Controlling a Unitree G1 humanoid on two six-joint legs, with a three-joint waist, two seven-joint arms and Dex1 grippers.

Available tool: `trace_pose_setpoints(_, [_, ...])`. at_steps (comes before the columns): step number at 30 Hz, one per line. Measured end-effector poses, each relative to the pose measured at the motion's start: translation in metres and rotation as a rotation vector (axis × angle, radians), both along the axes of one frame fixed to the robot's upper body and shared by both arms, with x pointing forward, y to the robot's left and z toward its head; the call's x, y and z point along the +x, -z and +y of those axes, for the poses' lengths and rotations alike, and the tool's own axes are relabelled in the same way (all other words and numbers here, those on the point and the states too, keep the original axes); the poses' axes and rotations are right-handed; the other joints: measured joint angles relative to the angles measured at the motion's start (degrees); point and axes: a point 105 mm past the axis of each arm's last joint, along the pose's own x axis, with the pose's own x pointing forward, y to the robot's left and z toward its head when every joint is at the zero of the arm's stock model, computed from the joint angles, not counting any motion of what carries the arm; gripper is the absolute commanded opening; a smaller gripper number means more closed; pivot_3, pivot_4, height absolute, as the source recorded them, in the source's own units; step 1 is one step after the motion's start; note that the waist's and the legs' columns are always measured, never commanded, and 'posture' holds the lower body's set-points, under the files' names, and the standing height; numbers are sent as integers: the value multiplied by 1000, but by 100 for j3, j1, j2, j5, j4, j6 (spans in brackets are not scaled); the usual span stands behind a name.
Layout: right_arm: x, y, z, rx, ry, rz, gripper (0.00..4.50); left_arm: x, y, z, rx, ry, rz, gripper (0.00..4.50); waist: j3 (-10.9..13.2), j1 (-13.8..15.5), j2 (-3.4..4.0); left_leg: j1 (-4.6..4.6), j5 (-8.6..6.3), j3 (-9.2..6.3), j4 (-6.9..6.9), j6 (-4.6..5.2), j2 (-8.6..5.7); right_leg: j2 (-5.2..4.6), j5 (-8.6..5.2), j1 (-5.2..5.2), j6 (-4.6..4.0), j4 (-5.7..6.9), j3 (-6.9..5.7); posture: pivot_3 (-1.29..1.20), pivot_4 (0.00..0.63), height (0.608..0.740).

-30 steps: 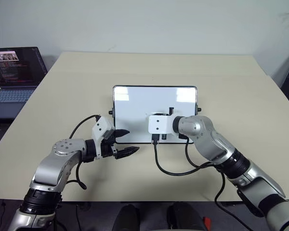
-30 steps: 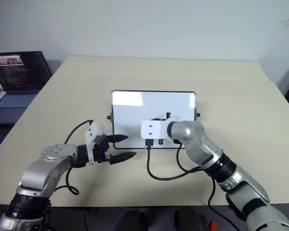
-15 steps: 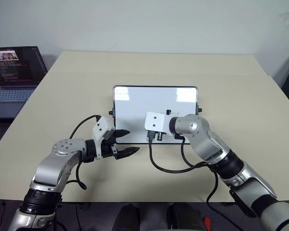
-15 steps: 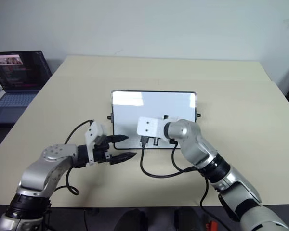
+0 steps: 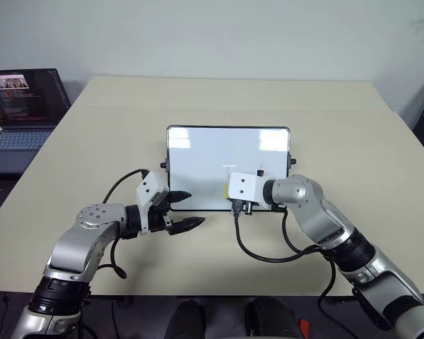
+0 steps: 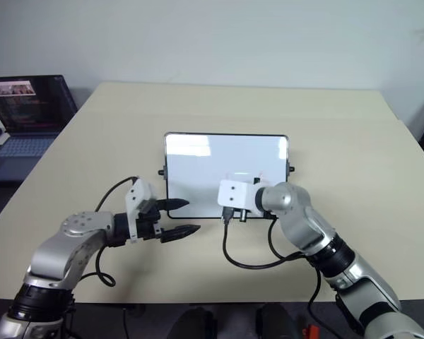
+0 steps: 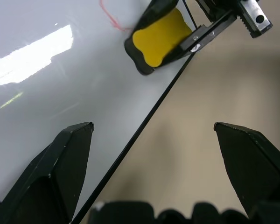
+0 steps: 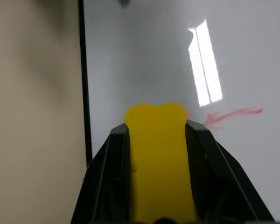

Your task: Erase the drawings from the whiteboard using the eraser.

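Two black-fingered grippers work over a beige tabletop (image 5: 339,127). Nearest, the left gripper (image 5: 186,209) hangs with its fingers spread wide and empty, just off the near left corner of the glossy white whiteboard with a thin black frame (image 5: 198,152). The right gripper (image 8: 156,140) is clamped on the small yellow block eraser with black backing (image 8: 158,158), pressed to the board's near edge beside a faint red scribble (image 8: 231,114). Far left sits an open dark laptop (image 5: 21,106).
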Motion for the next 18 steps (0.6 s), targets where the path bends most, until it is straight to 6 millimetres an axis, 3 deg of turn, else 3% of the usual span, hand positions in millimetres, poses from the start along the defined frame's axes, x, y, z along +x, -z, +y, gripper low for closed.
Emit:
trace_pose_setpoints(3, [17,-20,4,84,76,-76,1254,0,0,-2,4,10,-2,4500,1,-22,2,3,11,2,0,14,0,2,7,-1,-8,4,4,0,150,740])
trace_pose_setpoints(6, [30,-37,-8,120,143,-125,1254,-1,1,-3,6,22,3,4500,0,-3,0,2,15,2,0,16,-1,1,10,0,-9,-1,2,0,150,740])
trace_pose_setpoints(10, [26,-34,-7,123,131,-92,1254,-1,1,-3,10,25,6,4500,0,-1,1,-2,14,3,-3,16,-1,0,10,-1,-9,-6,3,0,150,740])
trace_pose_setpoints(15, [11,-16,-5,64,72,-15,1254,-1,1,-3,10,26,7,4500,1,-2,1,-3,14,1,-5,17,-1,0,10,-1,-9,-6,1,0,150,740])
trace_pose_setpoints(18, [14,-16,-5,59,79,-33,1254,-1,1,-3,10,26,7,4500,1,-4,1,-1,14,1,-4,17,-1,0,11,-1,-9,-6,1,0,150,740])
